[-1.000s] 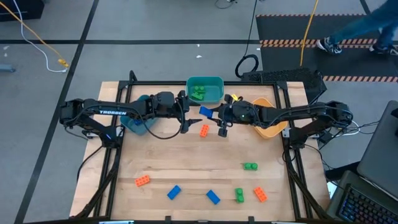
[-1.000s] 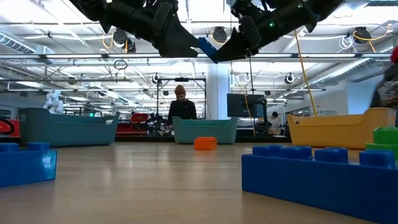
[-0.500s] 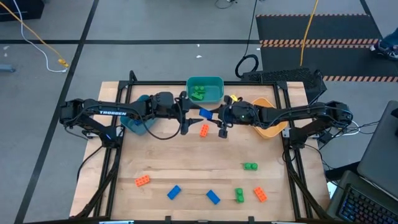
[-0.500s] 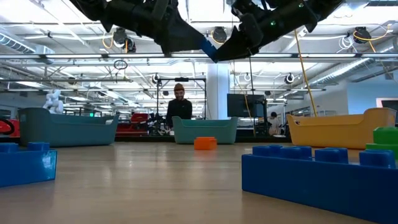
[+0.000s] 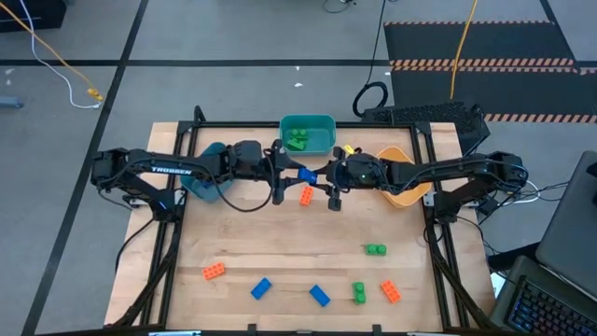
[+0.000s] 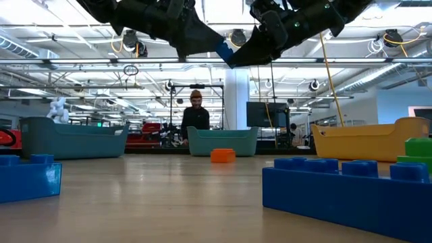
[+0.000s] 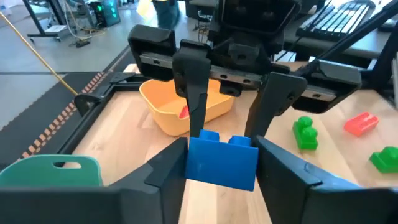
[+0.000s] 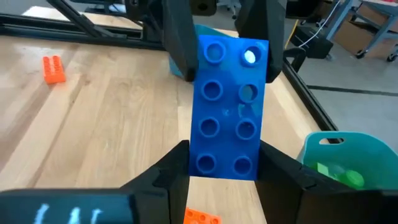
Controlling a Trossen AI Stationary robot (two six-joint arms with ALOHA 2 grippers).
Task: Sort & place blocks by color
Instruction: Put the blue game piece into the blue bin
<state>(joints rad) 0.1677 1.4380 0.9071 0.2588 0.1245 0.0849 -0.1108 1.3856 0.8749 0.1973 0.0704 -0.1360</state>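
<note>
A blue two-by-four studded block (image 5: 305, 175) (image 6: 223, 50) hangs in the air between my two grippers, above the table's far middle. My left gripper (image 5: 285, 175) reaches in from the table's left and my right gripper (image 5: 324, 176) from the right; only the right is shut on the block. Loose blocks lie flat on the table: orange (image 5: 307, 195) just below the grippers, green (image 5: 375, 249), orange (image 5: 214, 271), blue (image 5: 260, 288), blue (image 5: 320, 296), green (image 5: 359, 293), orange (image 5: 390, 292). My left gripper has the blue block's left end (image 7: 222, 163) between its two fingers, which come level from the table's left and lie along the block's long sides. The block is lifted clear. My right gripper pinches the block's right end (image 8: 225, 163) between its two fingers, level from the table's right, along the long sides, studs facing its wrist camera.
A teal bin (image 5: 323, 122) holding green blocks stands at the far edge. A blue bin (image 5: 202, 190) sits under the left arm and an orange-yellow bin (image 5: 403, 196) under the right arm. A person (image 6: 196, 118) stands in the room beyond the table.
My left gripper has moved toward the table's right, up to the blue block that my right gripper holds aloft, and now has its fingers around the block's free end. The block has shifted slightly toward the near edge.
</note>
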